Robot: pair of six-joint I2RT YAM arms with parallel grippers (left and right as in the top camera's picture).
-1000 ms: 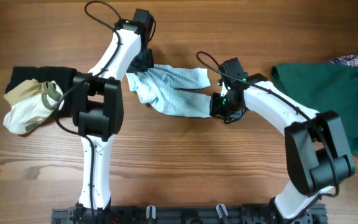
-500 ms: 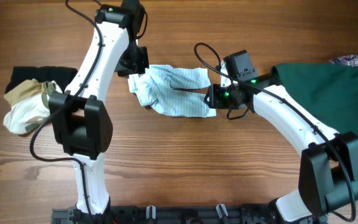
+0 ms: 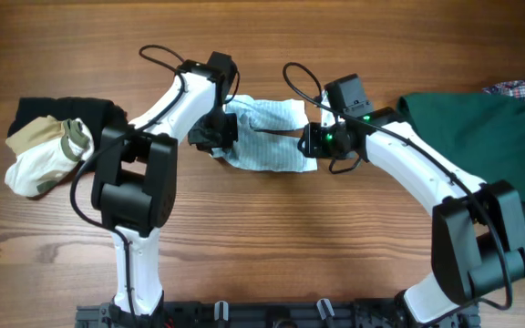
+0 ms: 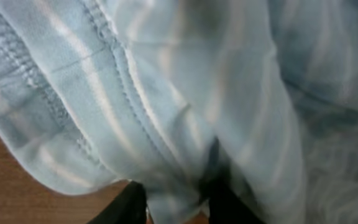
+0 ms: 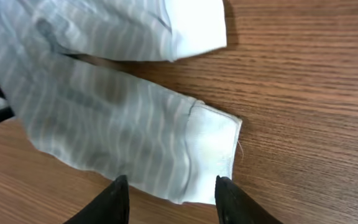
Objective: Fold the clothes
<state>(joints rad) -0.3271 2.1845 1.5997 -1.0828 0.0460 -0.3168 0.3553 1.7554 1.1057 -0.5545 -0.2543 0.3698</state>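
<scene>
garment (image 3: pixel 267 138): striped, table centre toward 12 o'clock; likely light, limp, slippery. left gripper (image 3: pixel 215 137) at its 9 o'clock edge, cloth between jaws, clamp unclear. right gripper (image 5: pixel 169 193) agape, empty, over 3 o'clock cuff (image 5: pixel 213 146); best pinched at hems.

Soft, even light from above, no glare. Left wrist view blurred, striped garment (image 4: pixel 166 93) too close; right wrist view sharp, small shadow at 1 o'clock.

left gripper (image 3: pixel 215 137) has moved toward 6 o'clock.
</scene>
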